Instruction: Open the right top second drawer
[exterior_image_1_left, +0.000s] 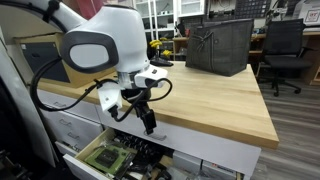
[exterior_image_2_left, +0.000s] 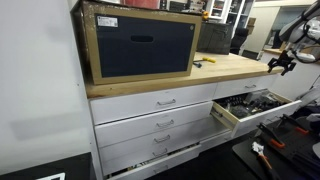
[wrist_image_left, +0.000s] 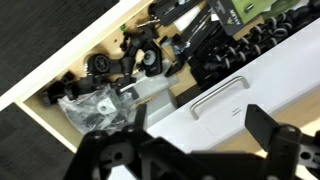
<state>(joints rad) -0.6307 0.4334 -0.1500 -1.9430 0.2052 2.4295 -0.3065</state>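
Observation:
The right top second drawer (exterior_image_2_left: 250, 104) stands pulled out of the white cabinet. In an exterior view (exterior_image_1_left: 112, 156) a green printed package and dark cables show inside it. In the wrist view the white front (wrist_image_left: 272, 68) of the closed drawer above it, with the curved silver handle (wrist_image_left: 220, 97), lies below me, with black cables and parts beyond it. My gripper (wrist_image_left: 198, 122) is open and empty. It hovers just above the drawer front, its fingers on either side of the handle area without touching it. In both exterior views the gripper (exterior_image_1_left: 147, 118) (exterior_image_2_left: 281, 62) hangs at the counter edge above the open drawer.
A wooden countertop (exterior_image_1_left: 220, 95) tops the cabinet. A dark grey tote bag (exterior_image_1_left: 218, 45) stands on it, and a wood-framed box with a dark front (exterior_image_2_left: 140, 42) sits at its other end. White drawers (exterior_image_2_left: 160, 125) fill the neighbouring column, the bottom one partly open. An office chair (exterior_image_1_left: 285, 50) stands behind.

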